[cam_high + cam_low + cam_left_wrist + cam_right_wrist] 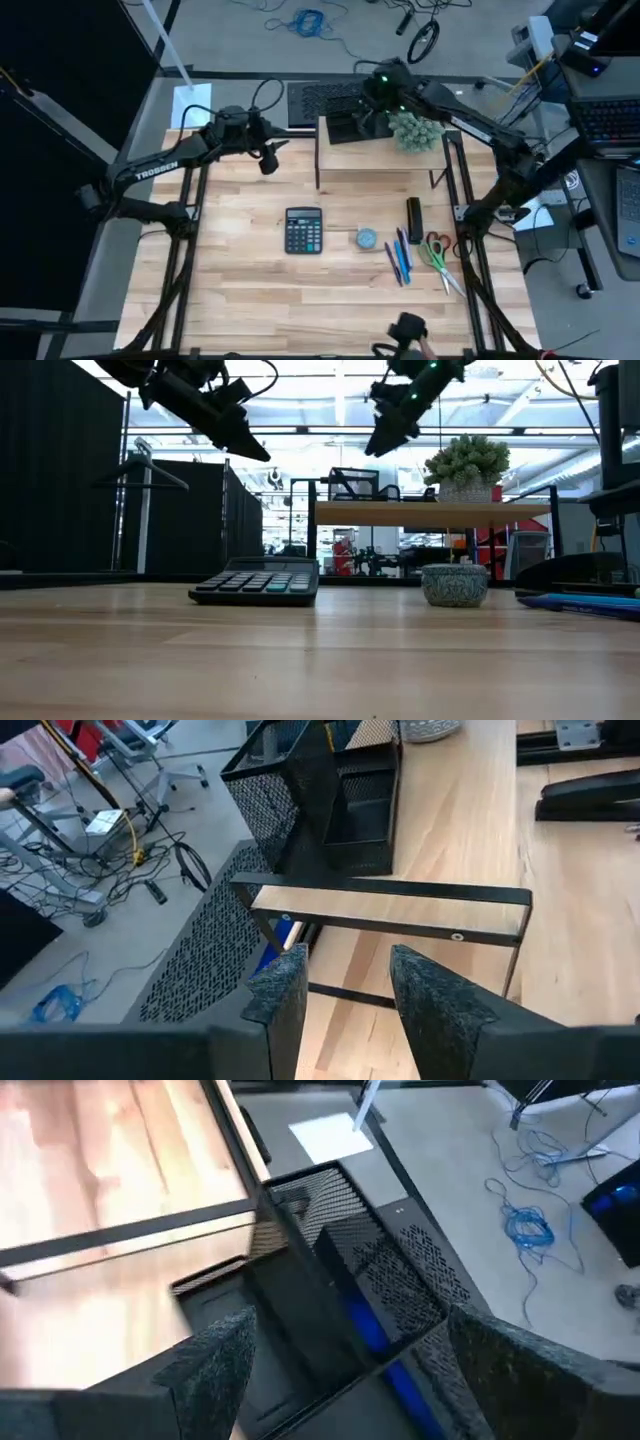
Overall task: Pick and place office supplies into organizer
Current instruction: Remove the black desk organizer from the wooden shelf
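The black mesh organizer stands on the wooden riser at the table's far side, next to the fuzzy plant. My right gripper hangs open just above the organizer, touching nothing. A slim blue thing shows inside the mesh below it. My left gripper is open and empty, up in the air left of the riser. On the table's right half lie the blue-grey disc, blue and dark pens and scissors.
A black calculator lies mid-table. A black stapler-like block lies just beyond the pens. The riser's black frame stands before my left gripper. Bare wood lies on the table's left and near parts.
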Tool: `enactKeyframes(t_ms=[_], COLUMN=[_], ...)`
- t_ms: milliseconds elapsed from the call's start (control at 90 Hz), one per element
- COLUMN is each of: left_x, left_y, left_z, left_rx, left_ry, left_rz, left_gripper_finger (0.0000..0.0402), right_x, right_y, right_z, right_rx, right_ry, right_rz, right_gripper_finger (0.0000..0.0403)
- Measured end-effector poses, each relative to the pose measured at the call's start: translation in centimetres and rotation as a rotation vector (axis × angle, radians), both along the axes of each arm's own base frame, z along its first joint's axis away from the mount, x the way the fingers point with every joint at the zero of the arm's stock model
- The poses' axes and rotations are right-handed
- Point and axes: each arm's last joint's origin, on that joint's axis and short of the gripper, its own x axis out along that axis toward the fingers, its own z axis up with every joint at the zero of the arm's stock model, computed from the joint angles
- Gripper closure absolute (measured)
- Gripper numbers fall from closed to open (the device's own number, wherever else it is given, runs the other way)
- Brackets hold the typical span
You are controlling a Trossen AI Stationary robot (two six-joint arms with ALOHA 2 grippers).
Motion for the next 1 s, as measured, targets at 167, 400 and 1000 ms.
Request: enactKeyframes(t_ms=[167, 400, 1000], left_x=[0.0, 0.0, 0.0], left_y=[0.1, 0.1, 0.1], left_z=[0.0, 0.0, -0.1], left_rx=[0.008, 0.010, 0.009], left_ry=[0.005, 0.008, 0.008], left_rz=[0.018, 0.025, 0.025], left_gripper_finger=[0.0267, 0.0267, 0.0267], right_x=[1.2, 2.6, 3.4], right_y=[-1.2, -2.1, -2.7], right_z=[0.0, -2.2, -3.8], right_rx=[-0.002, 0.061, 0.049], right_ry=[0.098, 0.187, 0.243], right_rz=[0.057, 0.132, 0.177], right_gripper_finger=[0.0106, 0.0142, 0.0332])
